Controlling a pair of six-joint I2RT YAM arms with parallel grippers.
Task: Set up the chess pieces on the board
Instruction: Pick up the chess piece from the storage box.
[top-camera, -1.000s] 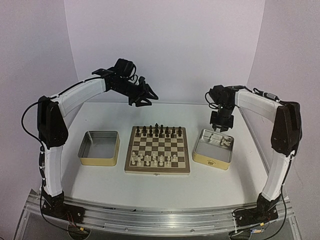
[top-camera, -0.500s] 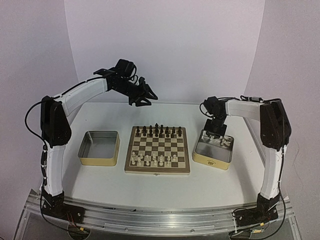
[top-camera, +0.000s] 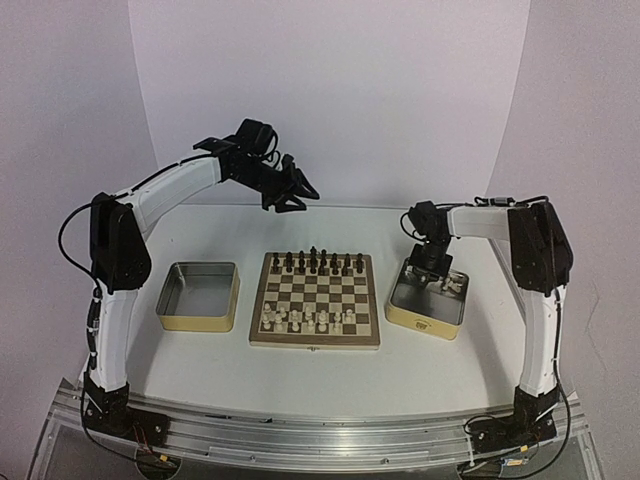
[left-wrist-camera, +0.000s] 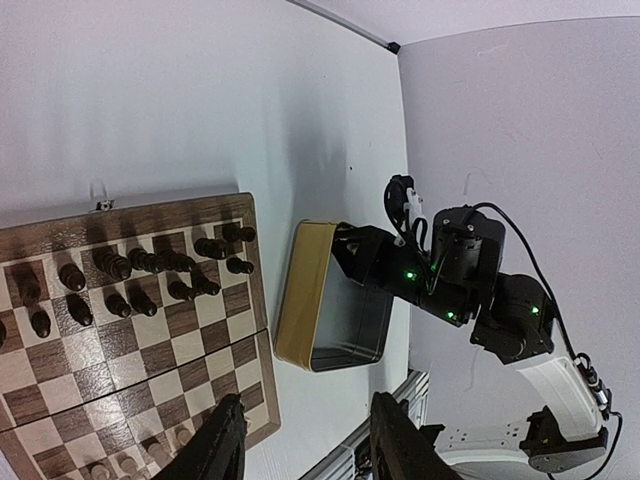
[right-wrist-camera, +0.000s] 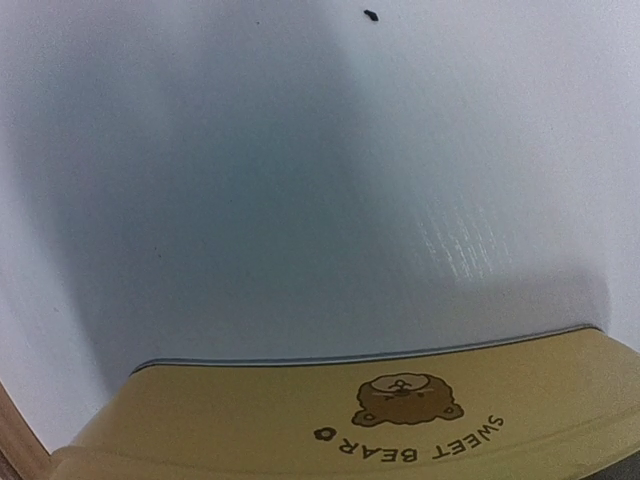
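Over on the right: right gripper (top-camera: 428, 262) low inside the rectangular metal tin with yellowish sides (top-camera: 425, 323), at its far-left end. Its jaws stand part open, though too small to make out from above, and no fingers in the wrist view, only white table (right-wrist-camera: 300, 180) and the tin's bear-printed wall.

Just to the right of that gripper, in the same tin: a small huddle of tiny cream-white chess pieces (top-camera: 452, 283). Upright or tipped, impossible to say, so no reading of a long axis.

More cream pieces already on the near rows of the square wooden chessboard (top-camera: 315, 292), facing the dark brown-black figures (top-camera: 315, 262) on the far rows.

Left gripper (top-camera: 292, 195) high up behind the board, fingers (left-wrist-camera: 225, 445) parted with nothing between them, well apart from the tin and its pieces.

Looks like the right arm's pick, judging by reach alone: a close on one piece at the tin's far-left end.
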